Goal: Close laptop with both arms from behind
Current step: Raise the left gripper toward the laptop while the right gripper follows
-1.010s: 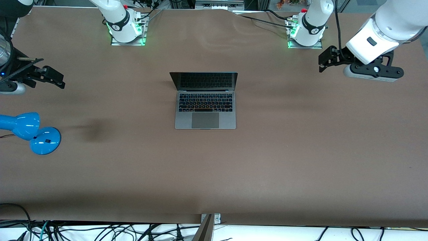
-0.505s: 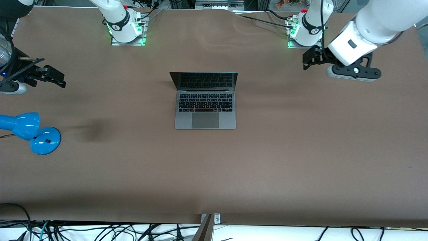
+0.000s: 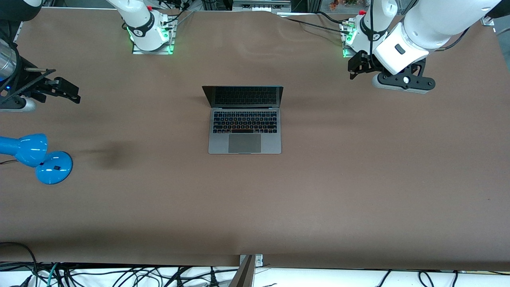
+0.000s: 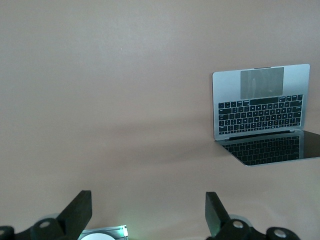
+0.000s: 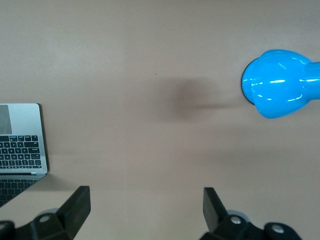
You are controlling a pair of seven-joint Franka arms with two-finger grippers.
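You are at the approach step: the laptop sits open in the middle of the worktop, its lid raised and leaning toward the robots' bases, and neither arm is touching it. The left gripper hangs over the worktop near the left arm's base, well apart from the laptop; its wrist view shows its jaws spread wide with nothing between them, and the laptop off to one side. The right gripper hangs over the right arm's end of the worktop, also well apart from the laptop, with the blue desk lamp on the worktop nearer the front camera than the spot beneath it. Its jaws are likewise wide apart and empty in its own wrist view, where the corner of the laptop and the lamp both show.

For the next move, bring both grippers in toward the raised lid from the robots' side, one toward each end of its top edge. You will likely want them level with each other before any push, so the lid folds down evenly onto the keyboard rather than twisting
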